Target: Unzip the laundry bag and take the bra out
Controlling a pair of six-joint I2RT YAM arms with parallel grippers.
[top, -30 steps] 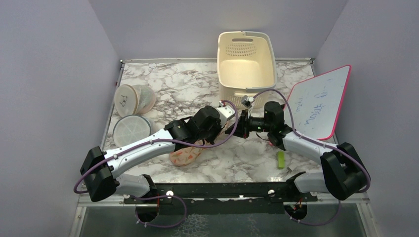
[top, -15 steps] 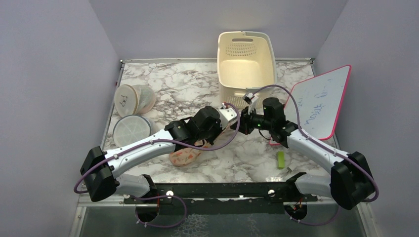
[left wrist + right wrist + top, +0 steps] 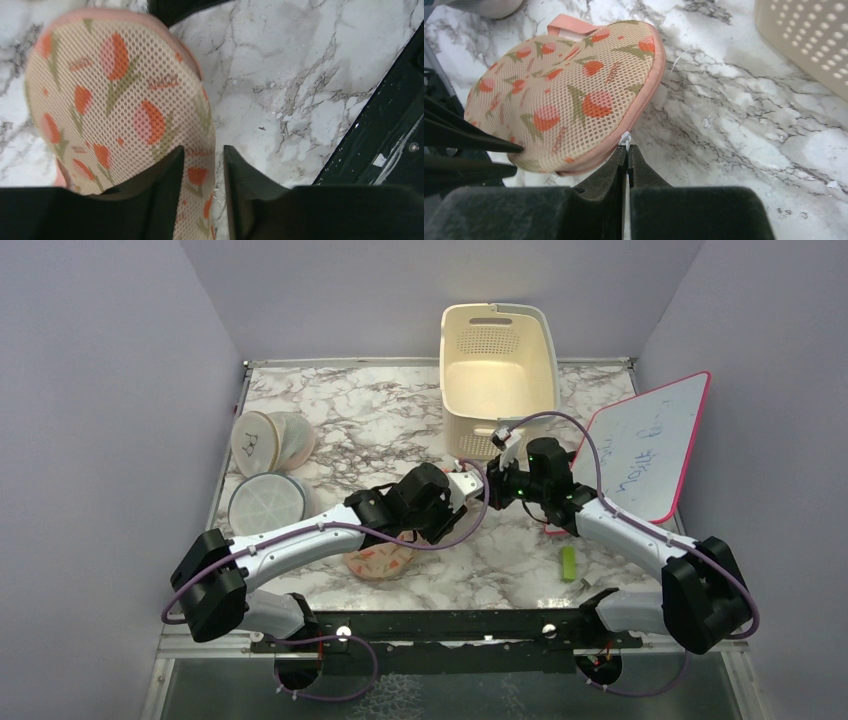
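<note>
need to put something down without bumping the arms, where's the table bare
Bare marble lies back left, between the mesh cases and the basket. A smaller strip lies up front, between the bag and the green stick. The centre is crowded: the left hand and right hand meet at the bag.

Laundry bag point(image 3: 569, 105): matt mesh cloth. Table point(image 3: 744, 125): smooth marble-look. Basket point(image 3: 497, 340): plastic.

Overhead view facing down, wrist views close, sharing laundry bag point(image 3: 569, 100)
</note>
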